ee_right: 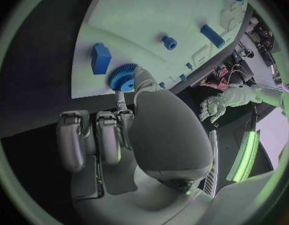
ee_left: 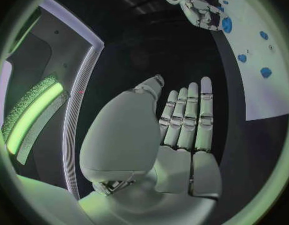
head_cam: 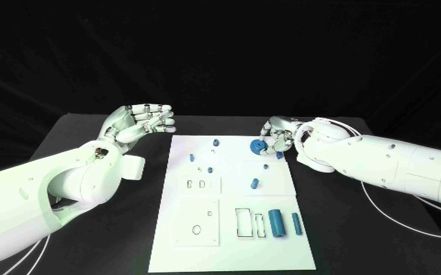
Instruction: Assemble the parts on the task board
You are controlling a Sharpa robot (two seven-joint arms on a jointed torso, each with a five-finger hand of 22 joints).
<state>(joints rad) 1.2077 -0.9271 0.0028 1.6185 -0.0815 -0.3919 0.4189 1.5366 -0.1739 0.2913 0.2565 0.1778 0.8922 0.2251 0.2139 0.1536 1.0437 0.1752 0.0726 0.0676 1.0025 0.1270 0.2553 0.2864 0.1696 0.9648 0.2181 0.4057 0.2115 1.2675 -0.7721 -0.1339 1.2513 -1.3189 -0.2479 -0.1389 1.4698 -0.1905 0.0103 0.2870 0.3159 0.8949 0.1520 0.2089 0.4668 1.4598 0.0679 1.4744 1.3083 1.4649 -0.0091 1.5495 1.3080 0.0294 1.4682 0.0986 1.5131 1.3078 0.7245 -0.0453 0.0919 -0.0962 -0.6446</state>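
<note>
The white task board lies in the middle of the black table. At its far right corner my right hand pinches a blue gear just above the board; in the right wrist view the gear sits between the thumb and a curled finger, next to a blue block. Off the board's far left corner, my left hand is raised and holds nothing; its fingers lie straight in the left wrist view. Small blue parts stand on the far half of the board.
A thick blue cylinder and a thinner one lie at the board's near right beside a rectangular recess. A blue bar lies mid-board. White cables run over the table on the right.
</note>
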